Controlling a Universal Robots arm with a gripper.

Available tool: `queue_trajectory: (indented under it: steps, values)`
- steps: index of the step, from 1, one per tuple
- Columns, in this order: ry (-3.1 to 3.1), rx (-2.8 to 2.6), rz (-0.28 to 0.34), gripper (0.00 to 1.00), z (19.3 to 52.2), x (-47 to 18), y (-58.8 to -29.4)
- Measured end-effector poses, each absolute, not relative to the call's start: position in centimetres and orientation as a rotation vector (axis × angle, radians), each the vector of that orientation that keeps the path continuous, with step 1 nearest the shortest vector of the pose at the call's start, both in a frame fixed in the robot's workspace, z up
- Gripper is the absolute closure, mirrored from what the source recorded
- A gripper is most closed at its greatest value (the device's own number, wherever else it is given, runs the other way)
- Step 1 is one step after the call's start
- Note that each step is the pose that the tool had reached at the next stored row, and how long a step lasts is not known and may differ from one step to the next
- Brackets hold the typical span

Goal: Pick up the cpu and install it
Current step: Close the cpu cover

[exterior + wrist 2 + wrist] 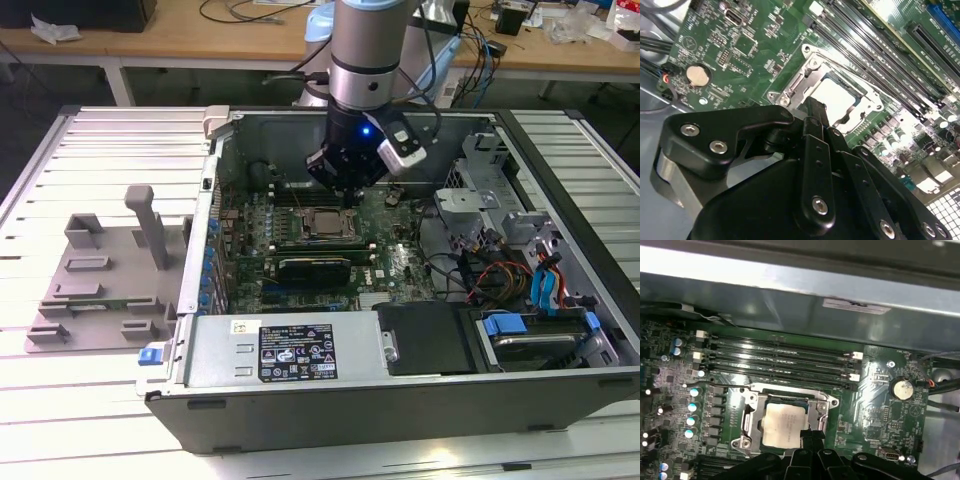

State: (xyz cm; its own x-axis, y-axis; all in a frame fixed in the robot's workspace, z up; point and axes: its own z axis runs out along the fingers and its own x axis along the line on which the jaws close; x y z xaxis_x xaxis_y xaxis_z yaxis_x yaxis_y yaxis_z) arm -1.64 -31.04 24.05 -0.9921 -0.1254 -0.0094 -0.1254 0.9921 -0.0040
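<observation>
Pale slatted bench (pixel 100 150) held the open computer case (pixel 300 410), gripper (pixel 347 195) above its motherboard (pixel 400 265). Both wrist views showed narrow, empty fingers (pixel 810 437) at the socketed cpu's (pixel 782 425) edge.

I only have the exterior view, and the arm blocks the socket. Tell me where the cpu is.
Observer: In the first wrist view the cpu lies flat inside the socket's metal frame, silver top up.
Operator: Give me the tool's position against it.
Observer: The tool has its tip at one edge of the cpu, beside the metal frame and not over the chip's middle. I cannot tell whether it is touching.
Operator: Check that from the other wrist camera.
Observer: In the second wrist view the cpu's pale top shows just beyond the tool's tip. The frame borders its visible sides, and the tool hides its nearer edge.
</observation>
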Motion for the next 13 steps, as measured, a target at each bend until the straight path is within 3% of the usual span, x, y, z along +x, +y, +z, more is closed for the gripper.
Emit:
queue_trajectory:
  steps: [13]
  values:
    - [3.126, -0.197, -0.006, 0.89, 23.9, -3.9, -31.1]
